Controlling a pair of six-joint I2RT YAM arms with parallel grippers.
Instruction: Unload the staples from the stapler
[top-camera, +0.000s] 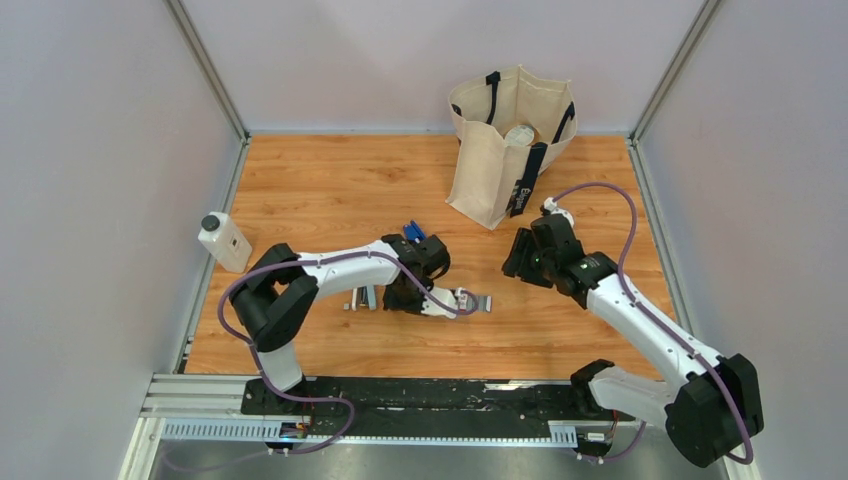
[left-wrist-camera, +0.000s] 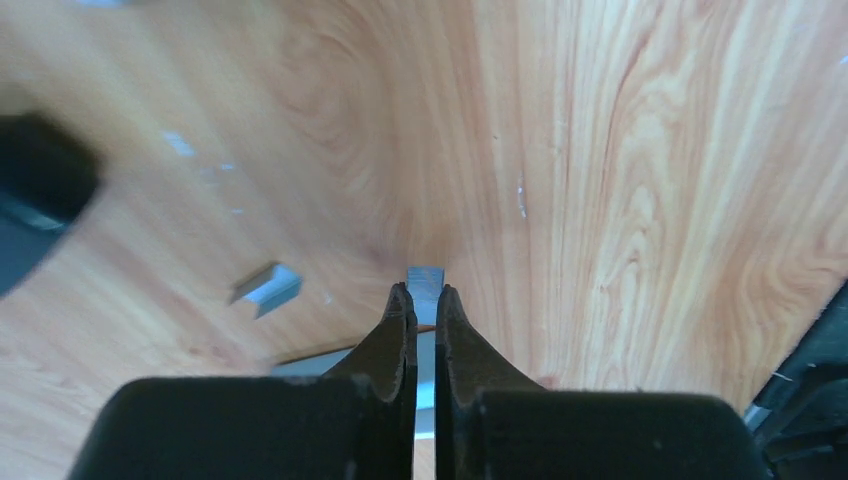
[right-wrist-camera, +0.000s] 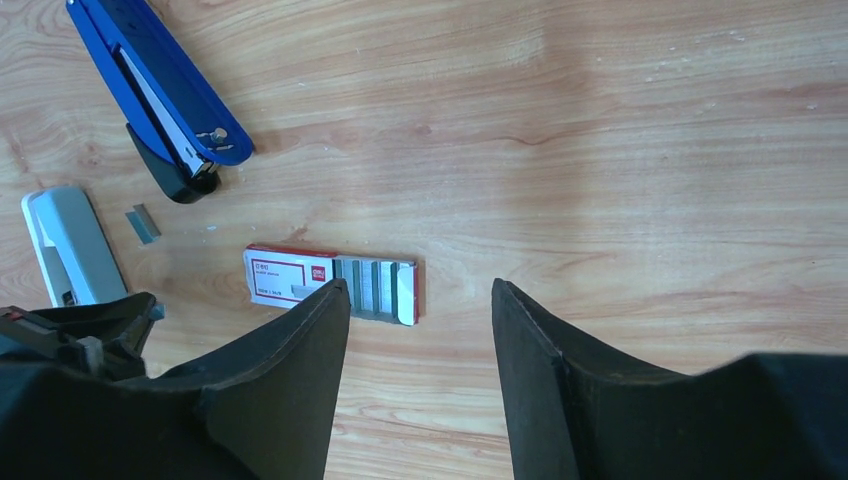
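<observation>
Now, left gripper (left-wrist-camera: 426, 292): my jaws are pinched tight on a thin staple strip (left-wrist-camera: 425, 276), low over the wooden table (left-wrist-camera: 640, 200).
right gripper (right-wrist-camera: 420, 292): half spread, holding nothing, above the staple box (right-wrist-camera: 300, 278).
stapler (right-wrist-camera: 165, 90): lying opened on the table, in neither gripper, just beyond my left wrist.

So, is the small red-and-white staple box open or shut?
Open. In the right wrist view the staple box has its inner tray pulled out at one end, with rows of grey staples showing.
</observation>
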